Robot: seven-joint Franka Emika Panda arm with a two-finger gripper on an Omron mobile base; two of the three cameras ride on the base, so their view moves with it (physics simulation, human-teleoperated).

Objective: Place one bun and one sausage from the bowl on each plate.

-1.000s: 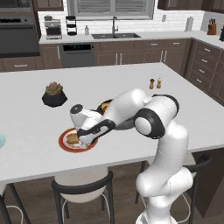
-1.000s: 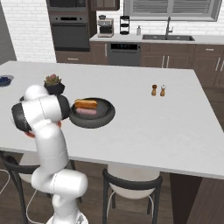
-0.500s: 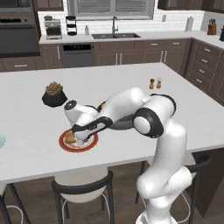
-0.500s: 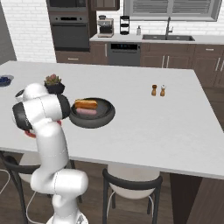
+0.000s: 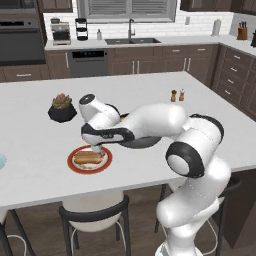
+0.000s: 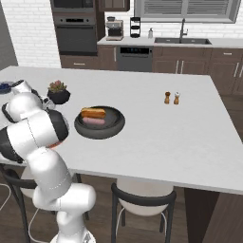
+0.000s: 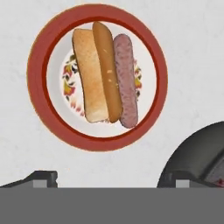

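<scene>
**Red-rimmed plate filled, tool open above it**

In the hand view the red-rimmed plate [image 7: 97,140] sits in the upper middle of the frame on the pale worktop [image 7: 192,52]. On it a bun [image 7: 94,72] and a sausage [image 7: 126,78] lie side by side and touching, both running top to bottom, the sausage on the right. The two fingertips [image 7: 41,177] rise at the bottom edge, set wide apart with nothing between them: the tool is open and empty. Part of the dark bowl [image 7: 197,151] curves in at the lower right, just beside the plate.

In the left base view the tool [image 5: 96,148] hangs just above the plate [image 5: 75,165], left of centre, with the bun [image 5: 87,158] visible on it. The bowl [image 5: 137,143] lies behind the arm, largely hidden. A plant pot [image 5: 62,107] stands farther back at the left, and a sliver of the pale blue plate [image 5: 1,161] shows at the left edge.

In the right base view the bowl [image 6: 102,130] sits left of centre, holding a second bun [image 6: 93,113] with a second sausage [image 6: 94,121] just in front of it. Two small shakers [image 6: 171,98] stand close together to the right.
</scene>
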